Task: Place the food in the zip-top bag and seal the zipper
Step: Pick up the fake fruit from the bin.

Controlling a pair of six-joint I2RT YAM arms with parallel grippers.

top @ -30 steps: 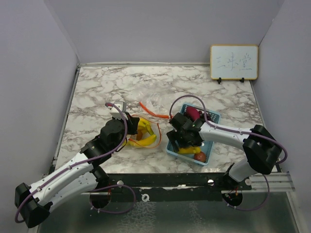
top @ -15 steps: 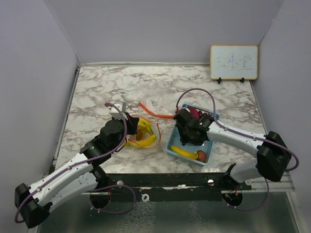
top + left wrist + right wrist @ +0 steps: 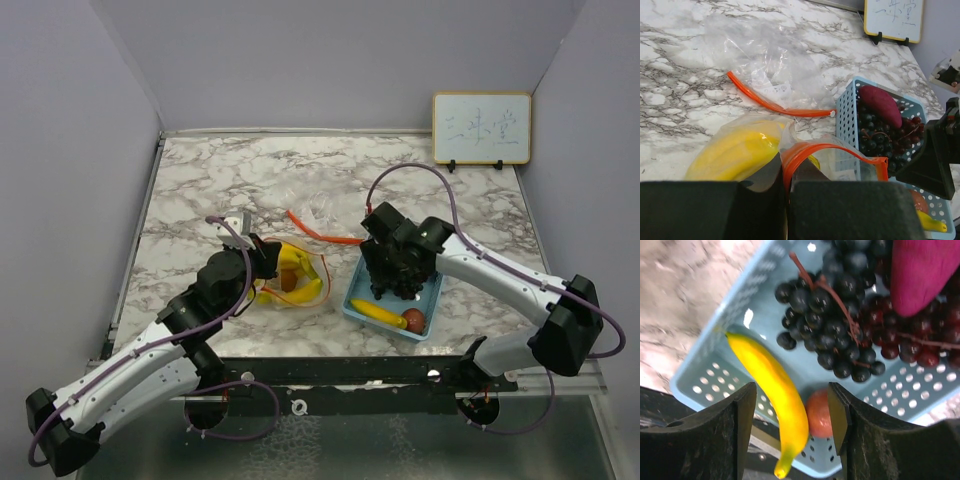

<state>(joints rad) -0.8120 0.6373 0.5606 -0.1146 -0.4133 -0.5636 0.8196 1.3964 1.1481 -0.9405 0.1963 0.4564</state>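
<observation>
A clear zip-top bag (image 3: pixel 296 282) with an orange zipper lies left of centre with yellow bananas (image 3: pixel 737 150) inside. My left gripper (image 3: pixel 262 268) is shut on the bag's orange rim (image 3: pixel 832 150), holding the mouth open; the pinch shows in the left wrist view (image 3: pixel 786 187). A light blue basket (image 3: pixel 434 292) holds a single banana (image 3: pixel 775 395), a small red fruit (image 3: pixel 819 412), dark grapes (image 3: pixel 835 325) and a magenta oblong piece (image 3: pixel 922 270). My right gripper (image 3: pixel 792 410) hangs open above the basket, over the banana and red fruit, touching neither; it also shows in the top view (image 3: pixel 397 278).
A second orange zipper strip (image 3: pixel 322 232) with flat clear plastic (image 3: pixel 765 65) lies behind the held bag, next to the basket's far left corner. A small whiteboard (image 3: pixel 481 128) stands at the back right. Walls close in both sides.
My right gripper has risen and shifted back over the basket, uncovering the banana and red fruit. My left gripper has shifted slightly, still holding the bag rim.
</observation>
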